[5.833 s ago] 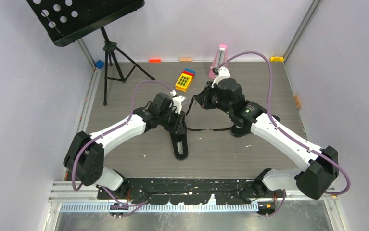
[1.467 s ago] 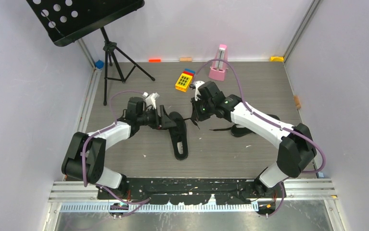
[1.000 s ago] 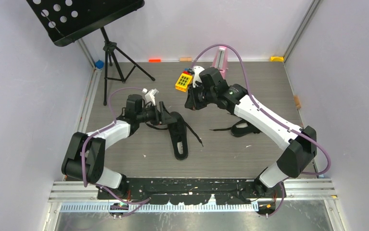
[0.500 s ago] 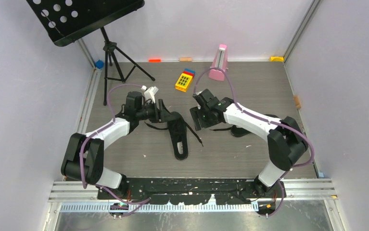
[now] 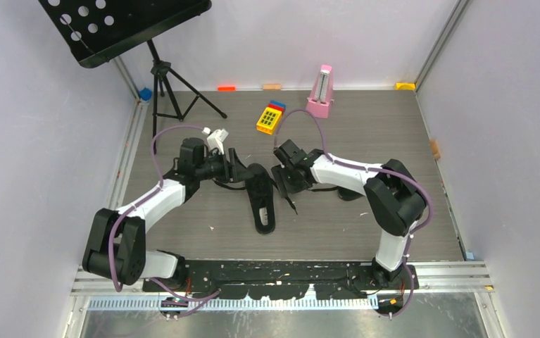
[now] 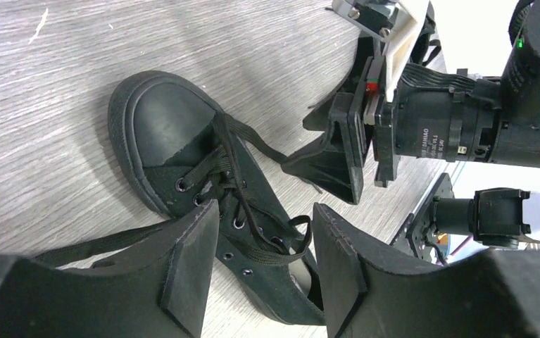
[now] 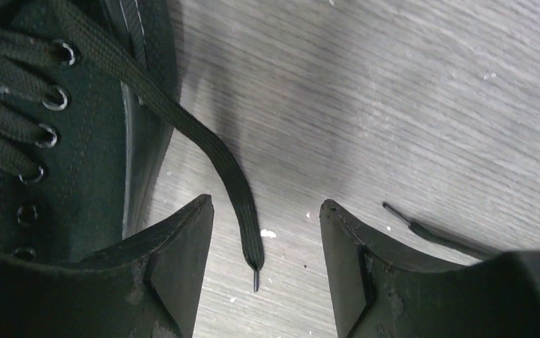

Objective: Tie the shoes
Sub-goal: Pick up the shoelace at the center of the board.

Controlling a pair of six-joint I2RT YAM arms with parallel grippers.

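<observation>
Far left of the overhead view first: the left end effector [image 5: 233, 165] is raised at the upper end of the nearer black low-top canvas sneaker [image 5: 261, 204], which lies mid-frame on the grey wood-grain desk [image 5: 323, 232]. Its wrist view shows the jaws apart with nothing pinched, looking along the crossed lacing [image 6: 235, 201] toward the rubber toe cap [image 6: 165, 123]. Just right of that shoe, the right end effector [image 7: 263, 246] is also standing apart. One loose flat black lace [image 7: 210, 151] trails off the eyelets and its tip lies on the desk between the jaws, not clamped. A second lace tip [image 7: 422, 229] pokes in at the right edge of that view. Further right, the second black sneaker [image 5: 351, 193] is mostly hidden under the right arm. Handling-wise, I reckon the lace is limp and weightless, so any loop will flop unless something holds it. The shoe looks light enough to skid on the desk if you tug hard. I'd pinch the flat woven part a bit back from the tip, since that hard end looks thin and slick.
</observation>
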